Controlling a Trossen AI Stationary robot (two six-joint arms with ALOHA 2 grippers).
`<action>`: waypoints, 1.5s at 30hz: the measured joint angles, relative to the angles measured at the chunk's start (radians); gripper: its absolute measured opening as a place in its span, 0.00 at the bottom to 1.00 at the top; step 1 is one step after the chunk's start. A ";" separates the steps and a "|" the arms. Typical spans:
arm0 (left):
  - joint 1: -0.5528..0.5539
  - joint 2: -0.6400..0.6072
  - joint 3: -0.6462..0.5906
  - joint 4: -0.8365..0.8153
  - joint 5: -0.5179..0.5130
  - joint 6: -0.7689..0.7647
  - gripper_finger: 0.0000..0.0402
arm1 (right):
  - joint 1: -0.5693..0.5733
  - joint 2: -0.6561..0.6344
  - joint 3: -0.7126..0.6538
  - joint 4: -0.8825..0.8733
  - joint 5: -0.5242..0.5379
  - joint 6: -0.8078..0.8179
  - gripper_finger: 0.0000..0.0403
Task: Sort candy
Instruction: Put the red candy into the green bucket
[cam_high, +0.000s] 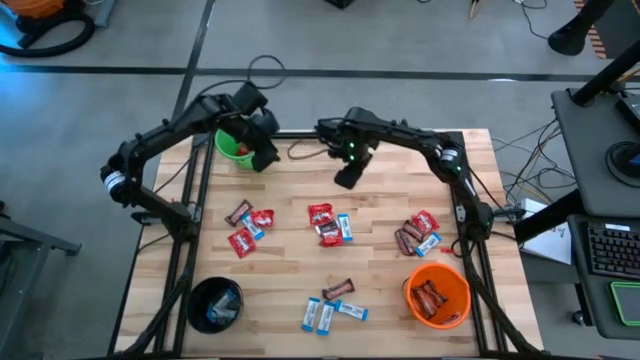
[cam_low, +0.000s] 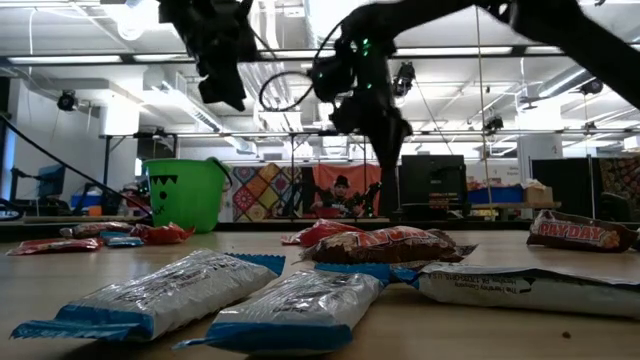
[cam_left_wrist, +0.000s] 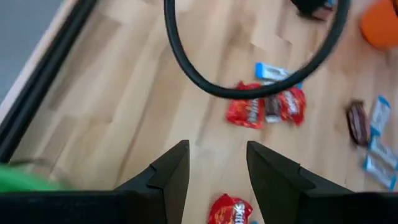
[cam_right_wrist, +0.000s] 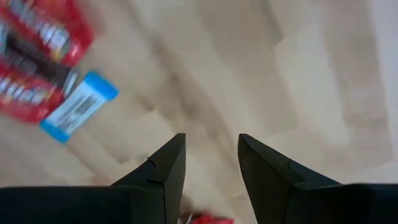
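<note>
Small wrapped candy lies in loose groups on the wooden table: red packets and a blue-and-white one at the left, a mixed group in the middle, another at the right, and blue-and-white packets with a brown bar near the front. My left gripper hangs open and empty beside the green bucket, above bare wood. My right gripper points down, open and empty, above the table just beyond the middle group.
A black bucket holding blue-and-white packets stands at the near left corner. An orange bucket with brown bars stands at the near right. A black cable loops in front of the left wrist camera. Bare wood lies between the candy groups.
</note>
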 joint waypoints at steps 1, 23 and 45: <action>-0.012 0.000 0.000 -0.002 0.000 0.010 0.35 | 0.015 -0.023 -0.032 -0.002 0.000 0.015 0.34; -0.034 -0.096 -0.079 -0.002 0.000 0.020 0.35 | 0.200 -0.729 -1.062 0.188 0.008 0.616 0.34; -0.036 -0.100 -0.079 0.203 -0.063 -0.320 0.35 | 0.112 -0.791 -1.400 0.455 -0.074 0.341 0.34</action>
